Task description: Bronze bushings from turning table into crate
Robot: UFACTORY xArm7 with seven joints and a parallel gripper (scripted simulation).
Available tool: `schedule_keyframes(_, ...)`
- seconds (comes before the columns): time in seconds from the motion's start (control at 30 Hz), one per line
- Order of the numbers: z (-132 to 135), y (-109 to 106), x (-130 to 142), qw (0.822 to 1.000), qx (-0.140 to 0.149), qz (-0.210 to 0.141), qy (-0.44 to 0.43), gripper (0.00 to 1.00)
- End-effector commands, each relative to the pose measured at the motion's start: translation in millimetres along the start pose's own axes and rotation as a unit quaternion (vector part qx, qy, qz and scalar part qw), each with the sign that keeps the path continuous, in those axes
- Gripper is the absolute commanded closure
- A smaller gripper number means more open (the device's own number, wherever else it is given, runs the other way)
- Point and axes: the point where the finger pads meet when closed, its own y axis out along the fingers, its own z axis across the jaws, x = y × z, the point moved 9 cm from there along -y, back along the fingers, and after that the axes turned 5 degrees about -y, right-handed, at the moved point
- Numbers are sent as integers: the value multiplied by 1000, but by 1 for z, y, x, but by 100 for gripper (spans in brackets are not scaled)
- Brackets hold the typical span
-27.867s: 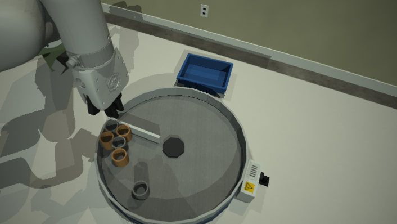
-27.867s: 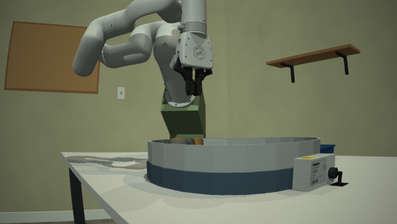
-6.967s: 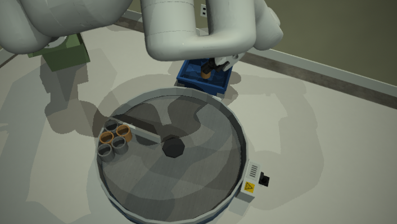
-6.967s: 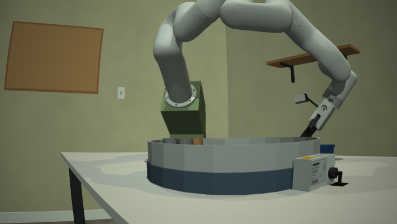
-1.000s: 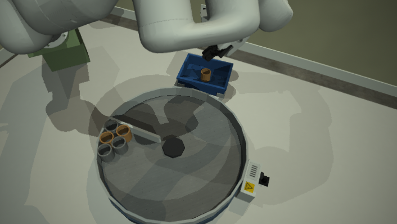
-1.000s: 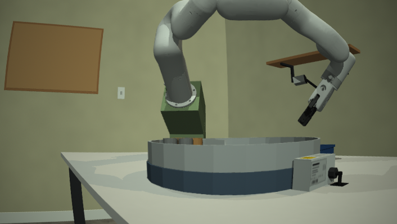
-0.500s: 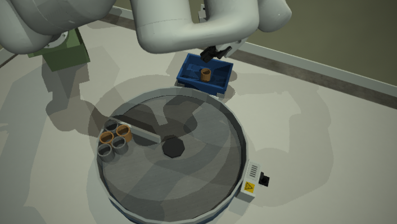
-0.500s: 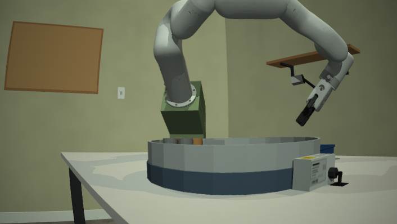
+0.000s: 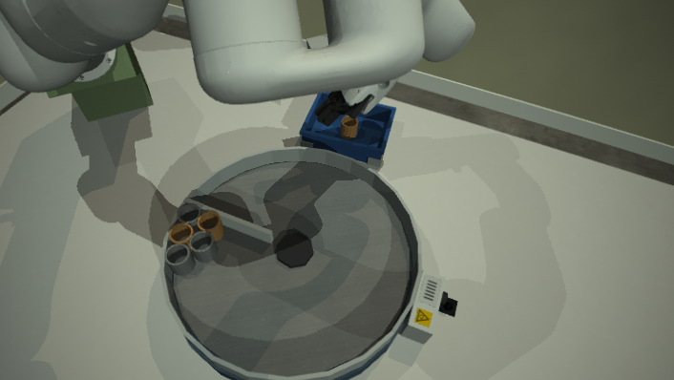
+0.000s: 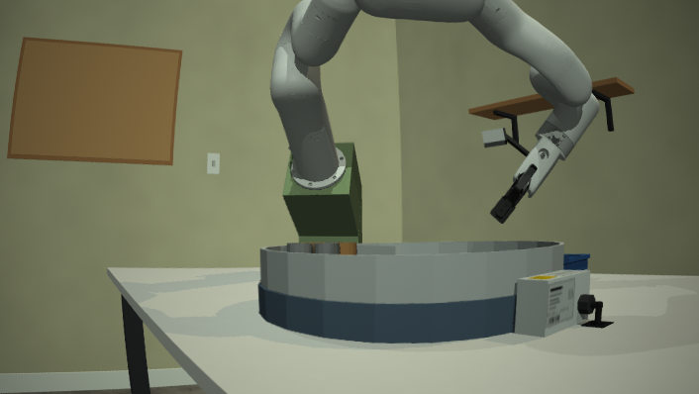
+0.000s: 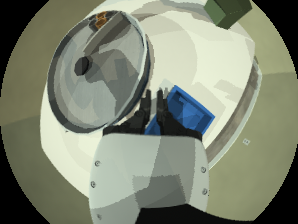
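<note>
Top view — one bronze bushing [image 9: 349,129] upright in the blue crate [image 9: 341,147] [image 11: 204,111].

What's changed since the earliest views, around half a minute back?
One bronze bushing has gone from the turning table into the crate and been let go. The tool swung from above the bushing cluster to above the crate. The loose steel bushing joined the cluster. Two bronze and two other steel bushings stayed grouped by the divider; the crate stayed put.
</note>
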Motion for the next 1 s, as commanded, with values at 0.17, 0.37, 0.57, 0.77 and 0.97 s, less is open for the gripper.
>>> schedule_keyframes(0.17,-28,35,-48,996,-55,-6,-65,90)
schedule_keyframes(0.37,-45,58,-76,990,-91,-3,-108,90)
schedule_keyframes(0.57,-61,82,-103,981,-125,0,-148,90)
schedule_keyframes(0.77,-72,97,-122,974,-148,2,-174,90)
schedule_keyframes(0.97,-92,124,-155,958,-186,6,-219,90)
